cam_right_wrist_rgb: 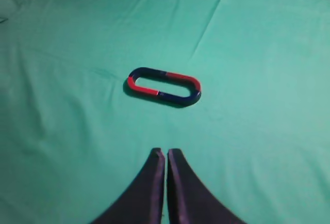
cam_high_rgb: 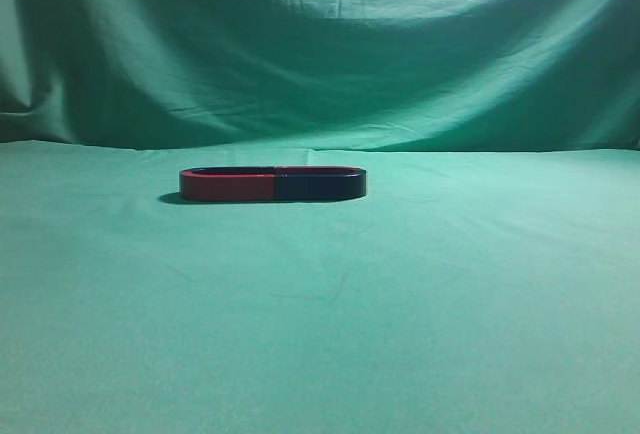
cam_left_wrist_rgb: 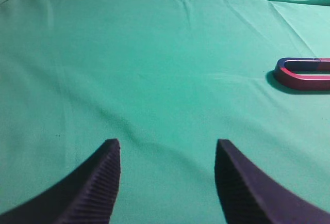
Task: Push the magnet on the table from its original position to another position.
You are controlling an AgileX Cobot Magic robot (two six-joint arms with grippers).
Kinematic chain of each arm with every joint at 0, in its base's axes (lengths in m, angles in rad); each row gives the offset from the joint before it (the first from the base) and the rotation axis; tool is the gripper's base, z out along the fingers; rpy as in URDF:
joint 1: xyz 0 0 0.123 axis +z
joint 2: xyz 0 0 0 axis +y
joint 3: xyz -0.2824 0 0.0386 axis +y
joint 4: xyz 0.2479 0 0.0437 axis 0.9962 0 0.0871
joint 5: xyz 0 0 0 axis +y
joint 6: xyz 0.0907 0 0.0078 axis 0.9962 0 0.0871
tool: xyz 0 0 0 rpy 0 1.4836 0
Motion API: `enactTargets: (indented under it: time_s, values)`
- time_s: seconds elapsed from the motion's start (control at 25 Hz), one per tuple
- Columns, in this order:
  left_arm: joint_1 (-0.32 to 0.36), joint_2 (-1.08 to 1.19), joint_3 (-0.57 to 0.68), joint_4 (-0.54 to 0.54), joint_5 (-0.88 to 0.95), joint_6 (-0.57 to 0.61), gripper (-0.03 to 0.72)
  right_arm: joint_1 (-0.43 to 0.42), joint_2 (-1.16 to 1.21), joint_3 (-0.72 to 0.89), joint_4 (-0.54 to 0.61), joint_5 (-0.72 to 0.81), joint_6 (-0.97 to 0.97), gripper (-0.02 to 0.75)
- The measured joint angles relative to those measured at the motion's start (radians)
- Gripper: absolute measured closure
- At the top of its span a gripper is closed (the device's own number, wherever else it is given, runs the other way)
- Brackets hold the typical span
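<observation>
The magnet (cam_high_rgb: pixel 320 187) lies flat on the green table (cam_high_rgb: pixel 330 334), with its dark navy side facing the exterior view and a thin red far arm. Its open ends meet a red U-shaped magnet (cam_high_rgb: pixel 228 186) on its left, and the two form one oval. In the right wrist view the magnet (cam_right_wrist_rgb: pixel 181 97) is the right half of the oval. My right gripper (cam_right_wrist_rgb: pixel 165 152) is shut and empty, high above the table. My left gripper (cam_left_wrist_rgb: pixel 166 144) is open and empty over bare cloth, far left of the oval. Neither gripper shows in the exterior view.
The red magnet shows in the right wrist view (cam_right_wrist_rgb: pixel 135 83) and at the right edge of the left wrist view (cam_left_wrist_rgb: pixel 304 82). A draped green backdrop (cam_high_rgb: pixel 320 44) rises behind the table. The cloth has slight wrinkles.
</observation>
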Motion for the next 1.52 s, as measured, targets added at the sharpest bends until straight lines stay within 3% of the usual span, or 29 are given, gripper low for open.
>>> enactTargets:
  time_s: [0.32, 0.52, 0.64, 0.8, 1.08, 1.36, 1.52]
  values:
    - [0.0, 0.0, 0.0, 0.0, 0.0, 0.0, 0.289, 0.0, -0.196, 0.129, -0.004, 0.139, -0.02, 0.738]
    - [0.0, 0.0, 0.0, 0.0, 0.0, 0.0, 0.289, -0.005, -0.315, 0.233, -0.029, -0.047, -0.095, 0.738]
    - [0.0, 0.0, 0.0, 0.0, 0.0, 0.0, 0.289, -0.071, -0.45, 0.354, -0.027, -0.192, -0.118, 0.738]
    - [0.0, 0.0, 0.0, 0.0, 0.0, 0.0, 0.289, -0.223, -0.607, 0.554, -0.033, -0.363, -0.131, 0.738]
    - [0.0, 0.0, 0.0, 0.0, 0.0, 0.0, 0.289, -0.457, -0.869, 0.898, -0.039, -0.543, -0.18, 0.738]
    - [0.0, 0.0, 0.0, 0.0, 0.0, 0.0, 0.289, -0.5, -0.938, 1.135, -0.039, -0.58, -0.182, 0.738]
    - [0.0, 0.0, 0.0, 0.0, 0.0, 0.0, 0.289, -0.5, -0.94, 1.182, -0.037, -0.585, -0.182, 0.738]
